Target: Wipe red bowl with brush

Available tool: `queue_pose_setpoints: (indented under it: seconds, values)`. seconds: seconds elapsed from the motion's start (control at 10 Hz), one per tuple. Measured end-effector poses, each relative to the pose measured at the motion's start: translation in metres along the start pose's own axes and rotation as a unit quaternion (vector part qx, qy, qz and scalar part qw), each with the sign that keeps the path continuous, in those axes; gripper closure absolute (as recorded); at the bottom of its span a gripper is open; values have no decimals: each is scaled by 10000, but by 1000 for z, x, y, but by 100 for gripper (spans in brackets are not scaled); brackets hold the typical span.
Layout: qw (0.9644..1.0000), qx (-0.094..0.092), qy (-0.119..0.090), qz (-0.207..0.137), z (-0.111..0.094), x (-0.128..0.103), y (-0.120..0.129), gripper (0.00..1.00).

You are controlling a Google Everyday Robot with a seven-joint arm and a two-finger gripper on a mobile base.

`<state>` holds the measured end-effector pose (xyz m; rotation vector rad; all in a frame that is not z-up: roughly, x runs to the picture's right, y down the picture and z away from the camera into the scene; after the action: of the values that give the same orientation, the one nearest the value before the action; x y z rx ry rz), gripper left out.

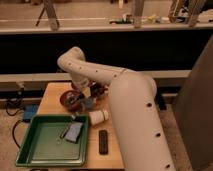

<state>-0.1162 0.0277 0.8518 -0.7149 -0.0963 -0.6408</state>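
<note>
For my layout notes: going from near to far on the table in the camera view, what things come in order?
Black bar-shaped object → white cup lying on its side → red bowl, with the gripper at it.

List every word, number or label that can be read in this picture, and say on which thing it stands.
No text can be read anywhere.
The green tray, the white cup, the red bowl and the flat black object beside the tray show no legible mark.
The gripper, at the red bowl, shows none either.
</note>
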Motion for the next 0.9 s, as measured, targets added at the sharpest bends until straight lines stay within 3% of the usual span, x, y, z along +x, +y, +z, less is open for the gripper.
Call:
queue_pose_setpoints:
  seconds: [0.4, 0.9]
  values:
    - [9994, 74, -70, -326, 0, -21, -33, 100]
    - [9995, 86, 22, -297, 8, -9, -60, 100]
